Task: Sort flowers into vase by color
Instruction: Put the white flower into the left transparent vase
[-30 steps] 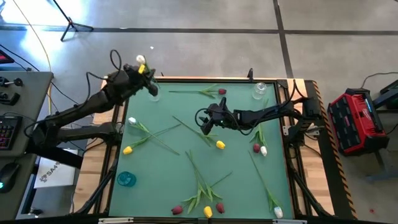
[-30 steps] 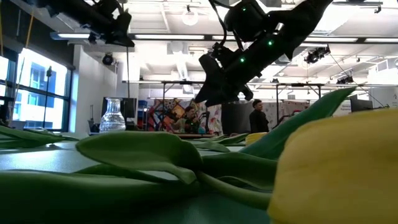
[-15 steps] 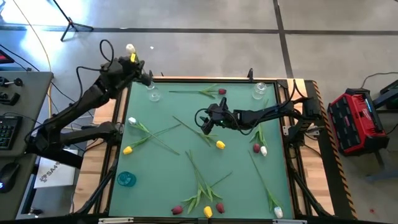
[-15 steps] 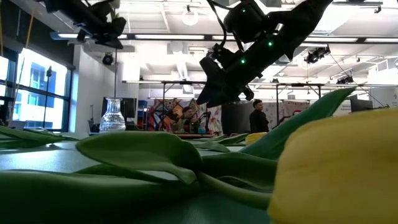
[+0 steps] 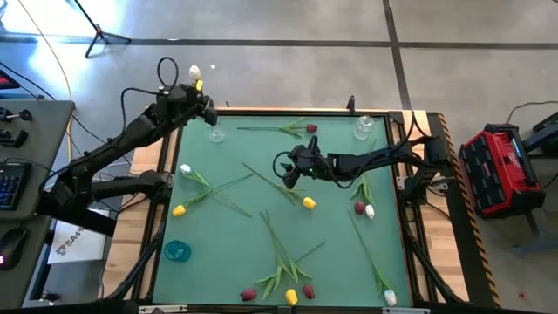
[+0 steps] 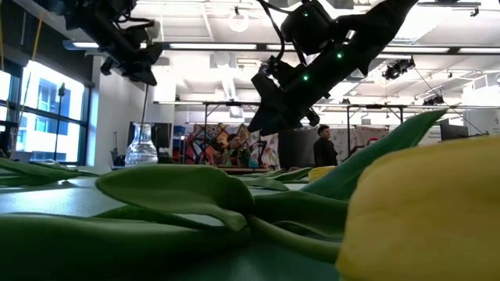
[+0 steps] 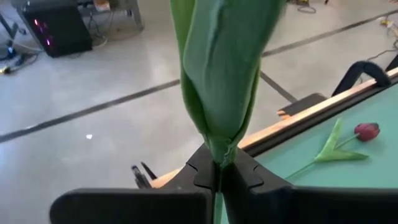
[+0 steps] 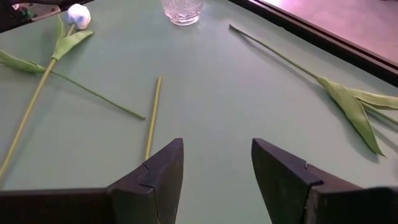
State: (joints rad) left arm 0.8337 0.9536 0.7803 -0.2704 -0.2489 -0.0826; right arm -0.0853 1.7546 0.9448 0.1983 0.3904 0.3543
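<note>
Left gripper (image 7: 219, 176) fingers were clamped on a green-stemmed artificial tulip (image 7: 219, 74), held over the clear glass vase (image 5: 214, 133). Right gripper (image 8: 214, 171) fingers spread open above the green worktop (image 5: 336, 227), a bare green stem (image 8: 152, 116) just ahead.

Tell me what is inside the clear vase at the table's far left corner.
From above, the clear vase looks empty. The left claw, shut on the flower, holds it above and just outside that corner. The low view is too distant to confirm the vase's inside.

A workshop hall: concrete floor (image 5: 288, 70), ceiling lights (image 6: 238, 22), worktables (image 6: 211, 168)
</note>
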